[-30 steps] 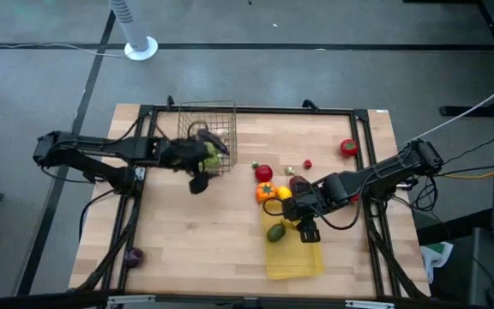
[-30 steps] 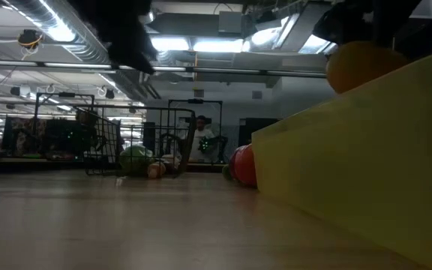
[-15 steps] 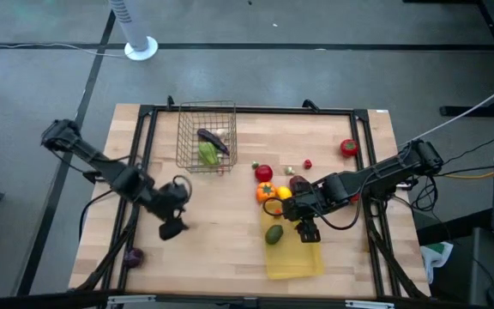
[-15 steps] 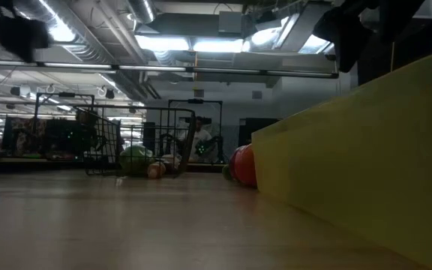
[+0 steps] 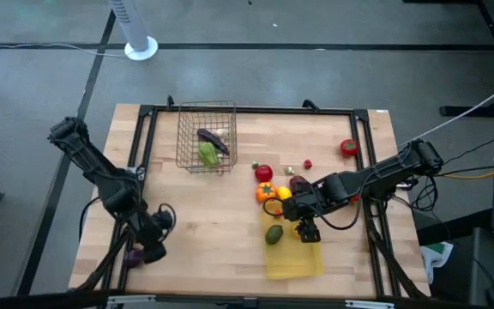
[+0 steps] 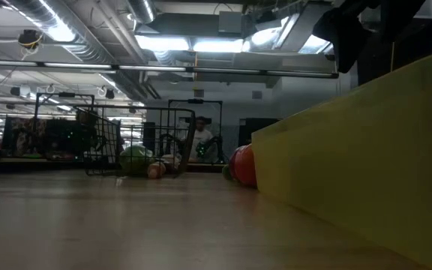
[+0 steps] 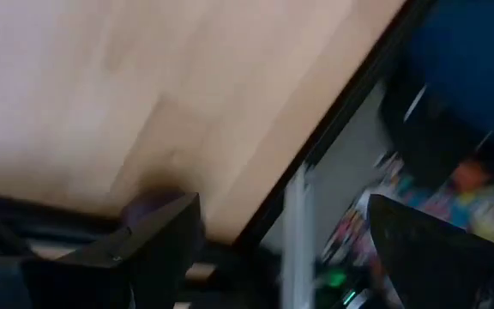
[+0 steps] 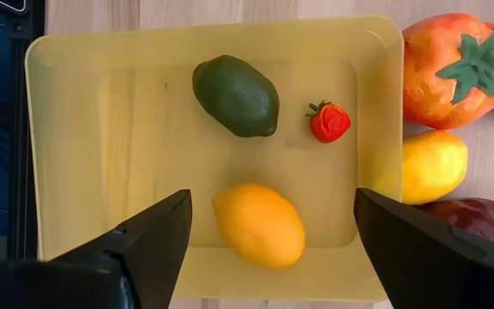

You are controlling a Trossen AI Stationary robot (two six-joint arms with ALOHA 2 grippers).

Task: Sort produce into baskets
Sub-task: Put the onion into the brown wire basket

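The dark wire-mesh basket (image 5: pixel 207 137) stands at the far left and holds a green piece (image 5: pixel 207 154) and a purple piece (image 5: pixel 214 140). The yellow tray (image 8: pixel 101 146) lies near right of centre. In it are a green fruit (image 8: pixel 236 94), a small red strawberry (image 8: pixel 329 122) and an orange fruit (image 8: pixel 258 225). My right gripper (image 8: pixel 271 206) hangs open and empty above the tray, as the high view (image 5: pixel 307 230) also shows. My left gripper (image 5: pixel 148 245) is open and empty at the near left corner, beside a purple piece (image 5: pixel 133 256).
Loose produce lies beyond the tray: a red tomato (image 5: pixel 264 173), an orange-red fruit (image 8: pixel 453 69), a yellow fruit (image 8: pixel 433 165), a dark red piece (image 5: pixel 298 183), small pieces (image 5: pixel 289 170) and a red one (image 5: pixel 348 148) at far right. Bare wood lies between basket and tray.
My left arm has swung from beside the wire basket toward the table's near left corner, ending by the purple piece. The orange fruit that showed above the tray's wall in the low view has dropped out of sight behind it. My right gripper has stayed over the tray.
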